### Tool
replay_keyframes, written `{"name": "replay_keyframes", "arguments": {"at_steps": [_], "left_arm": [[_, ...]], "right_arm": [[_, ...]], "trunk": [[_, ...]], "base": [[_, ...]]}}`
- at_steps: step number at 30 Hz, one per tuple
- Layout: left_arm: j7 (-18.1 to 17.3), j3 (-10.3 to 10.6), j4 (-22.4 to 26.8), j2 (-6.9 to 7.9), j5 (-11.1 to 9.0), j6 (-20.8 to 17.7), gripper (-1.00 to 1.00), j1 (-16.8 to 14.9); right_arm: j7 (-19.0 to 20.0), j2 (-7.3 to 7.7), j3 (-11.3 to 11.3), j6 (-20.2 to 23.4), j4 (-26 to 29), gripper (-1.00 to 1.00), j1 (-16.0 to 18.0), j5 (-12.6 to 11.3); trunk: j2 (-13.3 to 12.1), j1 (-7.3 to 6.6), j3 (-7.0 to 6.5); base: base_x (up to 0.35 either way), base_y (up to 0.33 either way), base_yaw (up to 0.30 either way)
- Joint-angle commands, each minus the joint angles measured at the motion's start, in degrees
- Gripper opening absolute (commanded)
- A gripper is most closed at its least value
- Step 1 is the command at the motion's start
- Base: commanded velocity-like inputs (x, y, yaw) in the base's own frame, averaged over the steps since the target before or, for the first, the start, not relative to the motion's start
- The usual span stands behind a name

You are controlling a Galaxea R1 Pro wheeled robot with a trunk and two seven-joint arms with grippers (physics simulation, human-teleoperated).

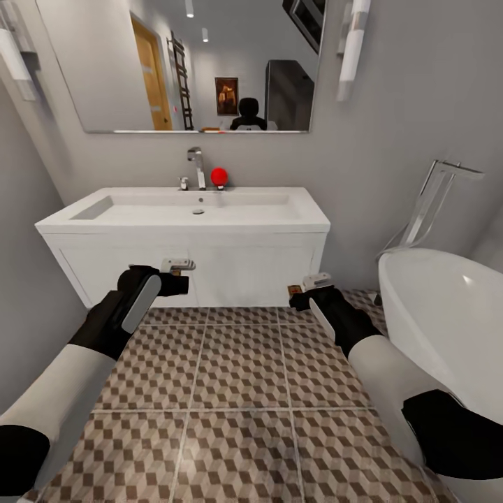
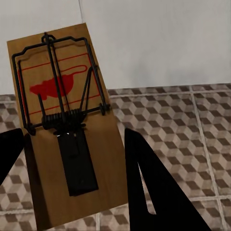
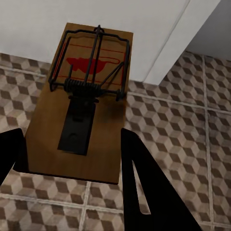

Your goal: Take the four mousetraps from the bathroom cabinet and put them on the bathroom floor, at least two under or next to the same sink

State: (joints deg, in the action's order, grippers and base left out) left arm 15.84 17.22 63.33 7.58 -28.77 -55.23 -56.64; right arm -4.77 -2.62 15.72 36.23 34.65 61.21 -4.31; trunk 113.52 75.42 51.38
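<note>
While both arms reach forward over the bathroom floor — big square tiles printed with small brown, beige and white cubes — the head view faces a grey wall with a wide mirror above the sink. That sink is a broad white rectangular basin on a white wall-hung vanity, with a chrome tap at its back edge and a small red ball just beside the tap. At the right of the head view stands the white oval bathtub with a chrome filler rising behind it.

Each arm carries one of the mousetraps. The left gripper is held in front of the vanity's face, its fingers pinched on the left mousetrap, a tan board with dark wire and a red mark, held off the floor. In the left wrist view the black fingers flank the board's sides, with the tiles and the white vanity front beyond it.

The right gripper sits near the vanity's right corner, above the tiles — it too is clamped on a trap, the right mousetrap, whose board lies between the dark fingers, clear of the floor.
</note>
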Motion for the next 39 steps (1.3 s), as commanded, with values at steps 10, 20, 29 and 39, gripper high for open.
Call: {"name": "replay_keyframes", "arguments": {"at_steps": [10,20,29,39], "left_arm": [[0.54,0.18,0.04,0.06,-0.48,-0.11,-1.00,0.03],[0.52,0.18,0.22,0.06,-0.49,-0.08,-1.00,0.04],[0.50,0.18,0.60,0.06,-0.49,-0.01,-1.00,0.04],[0.50,0.18,0.49,0.06,-0.49,0.20,-1.00,0.04]], "right_arm": [[-0.50,-0.02,0.27,0.24,0.06,-1.00,0.05,-0.61],[-0.57,-0.02,0.27,0.24,0.06,-1.00,0.05,-0.61],[-0.53,-0.07,0.30,0.24,0.15,-1.00,0.05,-0.61],[-0.50,-0.13,0.36,0.33,1.43,-1.00,0.05,-0.53]], "trunk": [[4.05,2.19,2.74],[8.06,4.39,5.43],[11.67,6.37,7.85],[15.68,8.56,10.54]], "base": [[0.000,0.000,0.000],[0.000,0.000,0.000],[0.000,0.000,0.000],[0.000,0.000,0.000]]}}
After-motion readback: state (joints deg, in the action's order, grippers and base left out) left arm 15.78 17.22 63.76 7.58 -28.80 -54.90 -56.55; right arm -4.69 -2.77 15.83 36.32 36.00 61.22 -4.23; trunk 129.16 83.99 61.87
